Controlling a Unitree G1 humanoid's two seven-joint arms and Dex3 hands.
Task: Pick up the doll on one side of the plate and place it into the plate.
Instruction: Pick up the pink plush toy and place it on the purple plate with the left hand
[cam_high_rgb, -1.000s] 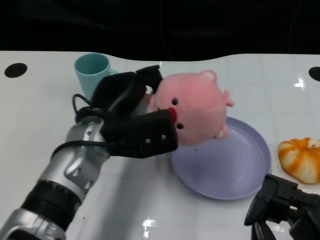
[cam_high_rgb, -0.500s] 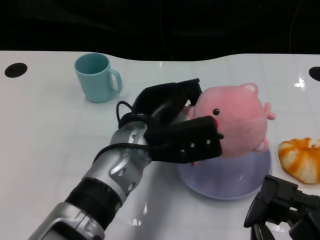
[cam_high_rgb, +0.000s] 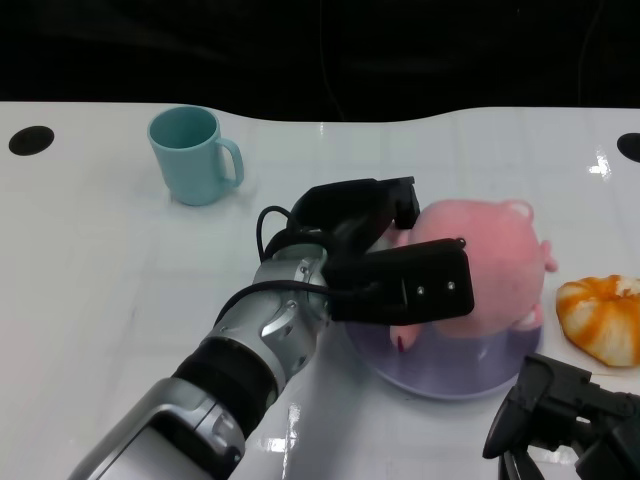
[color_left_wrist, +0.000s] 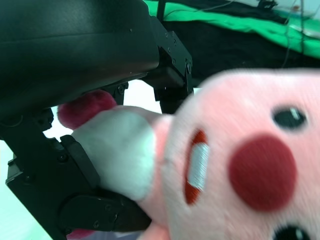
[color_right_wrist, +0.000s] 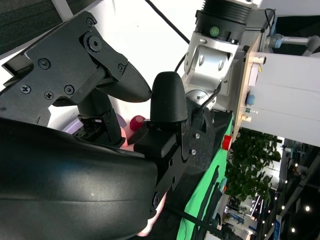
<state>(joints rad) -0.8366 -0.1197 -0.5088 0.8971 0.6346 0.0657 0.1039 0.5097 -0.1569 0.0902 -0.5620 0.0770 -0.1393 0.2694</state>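
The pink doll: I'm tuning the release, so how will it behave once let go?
The pink doll looks plush, so probably soft and light. Its round body may roll or tip on the plate. The left hand gripping it probably squashes it a little.

left silver forearm: reaches diagonally over table | left black hand (cam_high_rgb: 385, 262): fingers clasp pink plush pig doll (cam_high_rgb: 485, 265) | right black hand (cam_high_rgb: 565, 420): low, holds nothing
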